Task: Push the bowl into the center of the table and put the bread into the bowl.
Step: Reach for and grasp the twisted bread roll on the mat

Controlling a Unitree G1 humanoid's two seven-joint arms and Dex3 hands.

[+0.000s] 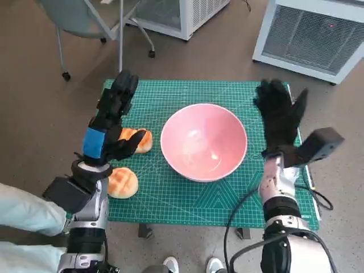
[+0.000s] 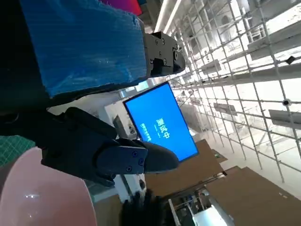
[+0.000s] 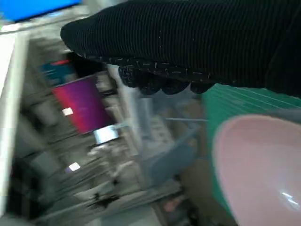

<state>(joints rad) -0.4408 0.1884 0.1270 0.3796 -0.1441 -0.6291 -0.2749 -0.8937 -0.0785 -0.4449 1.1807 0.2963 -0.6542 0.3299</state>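
Bowl centred; bread pickup next.
Left robot hand [image 1: 109, 126], fingers spread and empty, hovers above farther bread; lower, then lift toward bowl [image 1: 203, 141] (right robot hand [image 1: 280, 116] spread, idle).

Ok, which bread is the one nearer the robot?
Find the green mat with the pink bowl in the middle. Two buns sit to the bowl's left; it's the round bun at the mat's near edge, fully uncovered, while the left hand partly hides the other bun.
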